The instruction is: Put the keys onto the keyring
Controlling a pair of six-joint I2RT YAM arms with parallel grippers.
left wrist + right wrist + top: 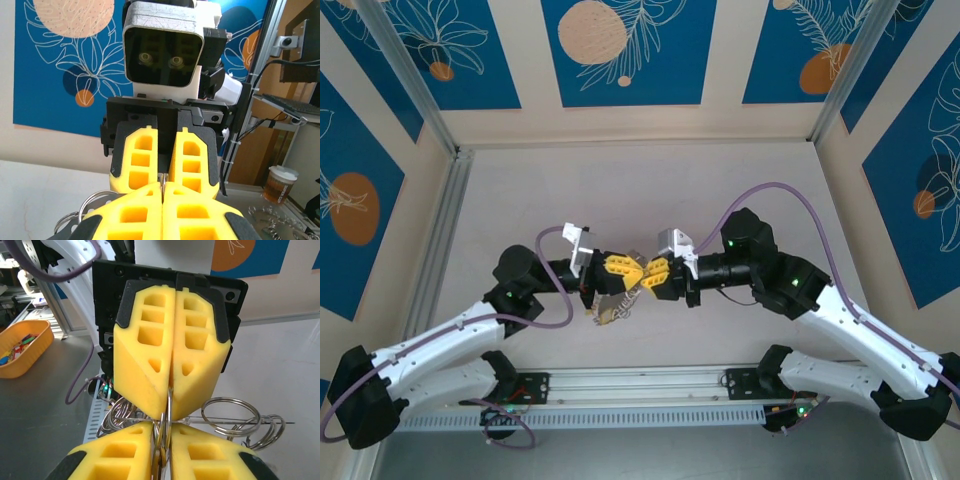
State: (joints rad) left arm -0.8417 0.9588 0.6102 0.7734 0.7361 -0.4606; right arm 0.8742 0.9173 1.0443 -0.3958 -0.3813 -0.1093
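Two arms meet tip to tip above the desk (620, 190). Left end effector (169, 409) is clamped shut on a thin loop of the keyring (612, 310), and the bunch hangs just below, on its side. Right end effector (162, 176) is pinched nearly closed on a metal sliver (167, 419), key or ring I can't tell. Feed axis looks left-right.

The arms (440, 352) are white shells with black joints — a purple cable (790, 191) loops off each. The fingers (131, 360) are yellow blocks cut with square windows.
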